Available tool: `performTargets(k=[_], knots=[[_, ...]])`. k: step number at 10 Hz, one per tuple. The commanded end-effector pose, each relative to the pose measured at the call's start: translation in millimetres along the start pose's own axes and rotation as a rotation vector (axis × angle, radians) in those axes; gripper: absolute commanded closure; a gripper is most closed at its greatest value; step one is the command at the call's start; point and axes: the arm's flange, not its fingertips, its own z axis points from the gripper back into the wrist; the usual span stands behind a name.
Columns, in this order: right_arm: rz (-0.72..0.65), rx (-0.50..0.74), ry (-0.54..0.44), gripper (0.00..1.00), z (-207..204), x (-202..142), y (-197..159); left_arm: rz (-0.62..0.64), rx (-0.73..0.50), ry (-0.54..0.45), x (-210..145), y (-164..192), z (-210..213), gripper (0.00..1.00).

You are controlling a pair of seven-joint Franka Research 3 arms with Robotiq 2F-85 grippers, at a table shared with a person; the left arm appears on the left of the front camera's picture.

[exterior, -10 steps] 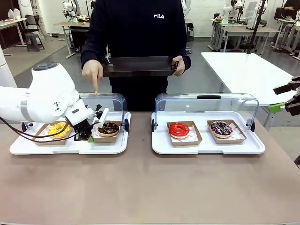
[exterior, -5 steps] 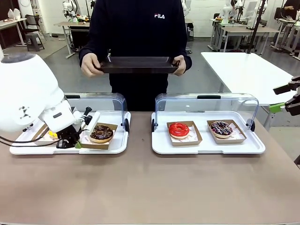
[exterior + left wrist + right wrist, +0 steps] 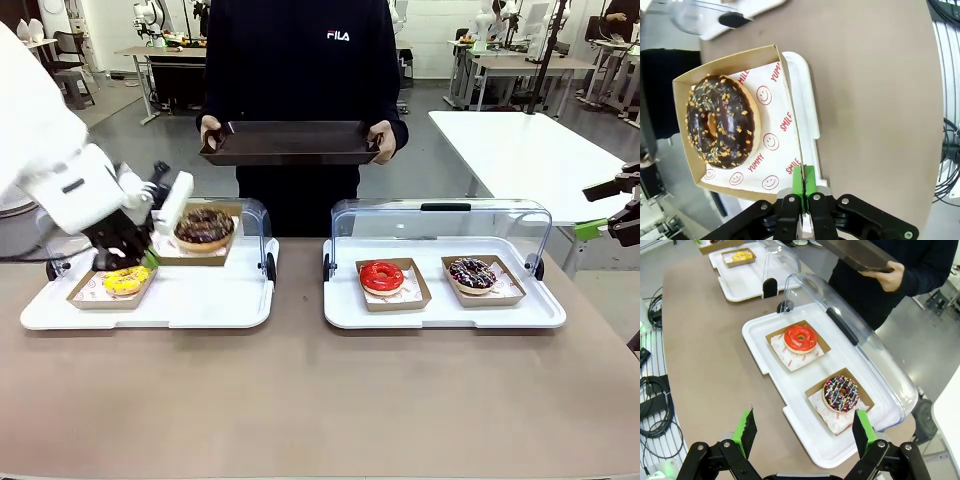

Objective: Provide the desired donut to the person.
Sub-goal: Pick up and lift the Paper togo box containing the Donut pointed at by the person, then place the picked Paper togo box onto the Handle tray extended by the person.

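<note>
Left gripper point(image 3: 803, 187) clamps the rim of the box point(image 3: 786, 95) carrying the chocolate donut point(image 3: 204, 226), raised above a white tray point(image 3: 200, 300), apart from the person's point(image 3: 290, 70) black tray point(image 3: 290, 145). Right gripper point(image 3: 805, 432), cut off in the front view, gapes empty.

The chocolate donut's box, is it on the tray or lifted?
Up in the air: the left gripper pinches the box by its edge, holding it above the white tray.

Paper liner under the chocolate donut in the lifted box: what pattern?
White paper liner, red smileys plus SMILE and YUMMY text; left wrist view best.
</note>
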Motion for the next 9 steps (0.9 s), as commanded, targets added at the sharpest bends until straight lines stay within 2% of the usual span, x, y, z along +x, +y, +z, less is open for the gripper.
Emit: performTargets(k=[1,2,3,4,9], knots=[[-0.001,0.007,-0.022,0.0,-2.2,-0.3,-1.4,0.009,0.034,-0.001,-22.7,-39.8,6.9,1.0],[-0.001,0.007,-0.022,0.0,-2.2,-0.3,-1.4,0.005,0.012,-0.021,-26.2,-29.6,4.7,1.0],[-0.001,0.007,-0.022,0.0,-2.2,-0.3,-1.4,-0.026,-0.098,-0.061,-31.6,-15.4,-15.6,1.0],[-0.001,0.007,-0.022,0.0,-2.2,-0.3,-1.4,0.007,0.028,-0.012,-12.9,-2.3,26.4,1.0],[-0.001,0.007,-0.022,0.0,-2.2,-0.3,-1.4,0.007,0.028,-0.012,-12.9,-2.3,26.4,1.0]])
